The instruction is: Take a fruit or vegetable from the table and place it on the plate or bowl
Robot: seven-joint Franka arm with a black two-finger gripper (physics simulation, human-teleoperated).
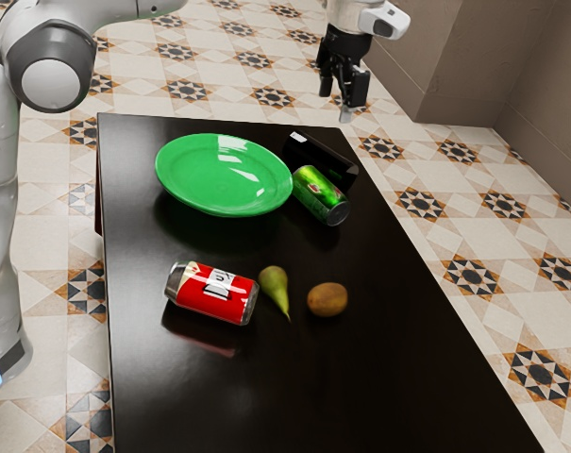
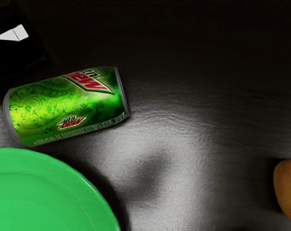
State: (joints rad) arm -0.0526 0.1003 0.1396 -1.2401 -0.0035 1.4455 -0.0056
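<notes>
Approach step: our end effector [image 1: 343,97], fingers spread and empty, hangs high above the desk [image 1: 379,377], where pear [image 1: 276,286] and kiwi [image 1: 327,299] lie apart from the green plate [image 1: 224,175]; next we judge a descent over one fruit.

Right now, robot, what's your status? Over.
End effector open, empty, high over dark glossy table. Small green pear and brown kiwi lie untouched. Green soda can lies beside round green plate.

Pincer [image 1: 339,99] aloft, seemingly open
</notes>
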